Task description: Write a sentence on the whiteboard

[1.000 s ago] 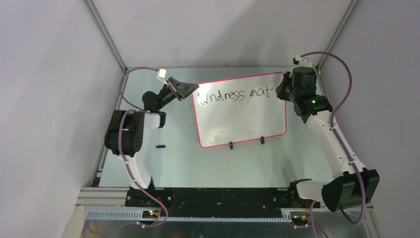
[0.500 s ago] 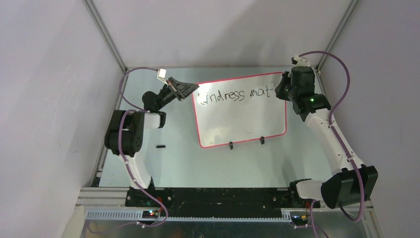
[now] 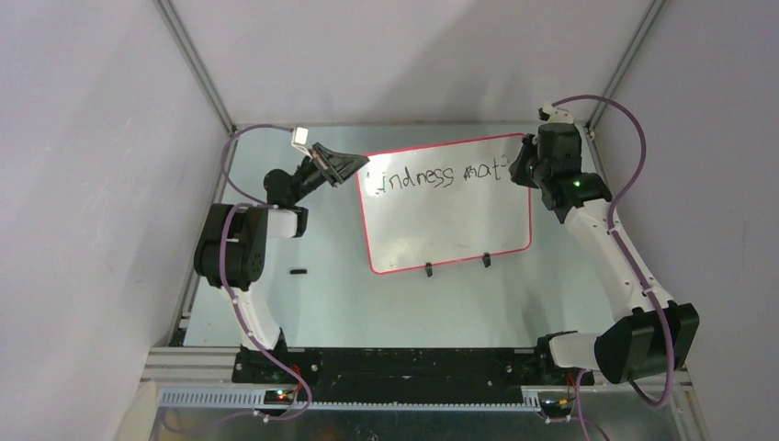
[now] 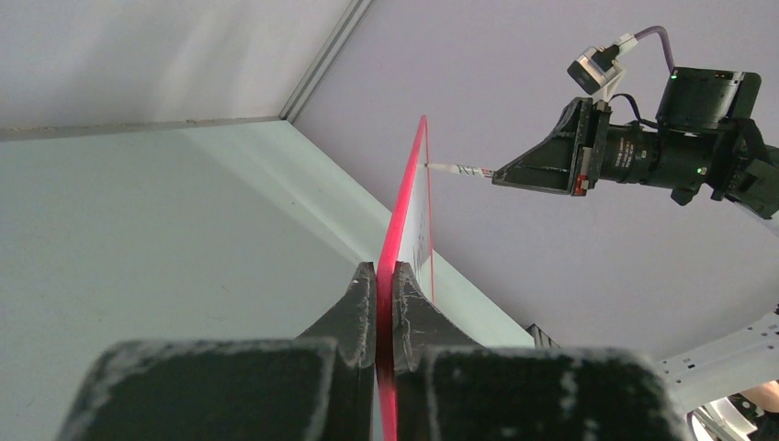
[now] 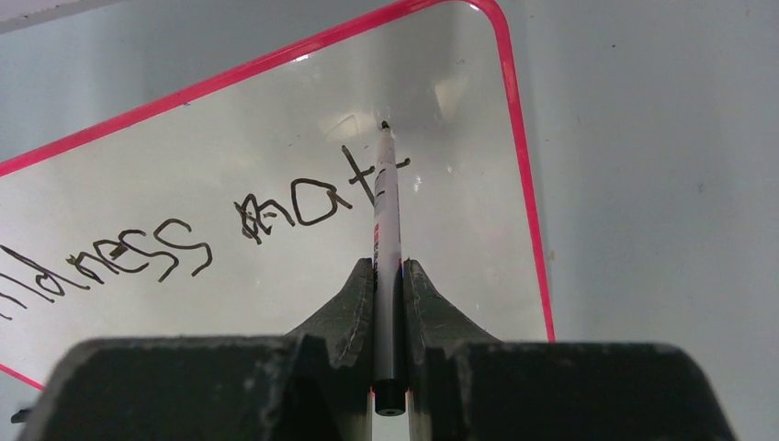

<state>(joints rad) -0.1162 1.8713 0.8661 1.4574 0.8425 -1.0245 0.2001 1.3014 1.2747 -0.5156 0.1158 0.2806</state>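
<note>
Black lettering of the sentence [image 3: 432, 176] reads "indness mat" plus a short stroke along the top of the whiteboard [image 3: 450, 225], which stands on the tabletop [image 3: 367, 308] with its left rim clenched in the left jaws. Over the last second the right arm has edged slightly left, away from the board's right edge, its jaws grasping the marker [image 5: 387, 211], while the writing looks hardly longer. I judge "matters" half done, with little room left on that line.
</note>
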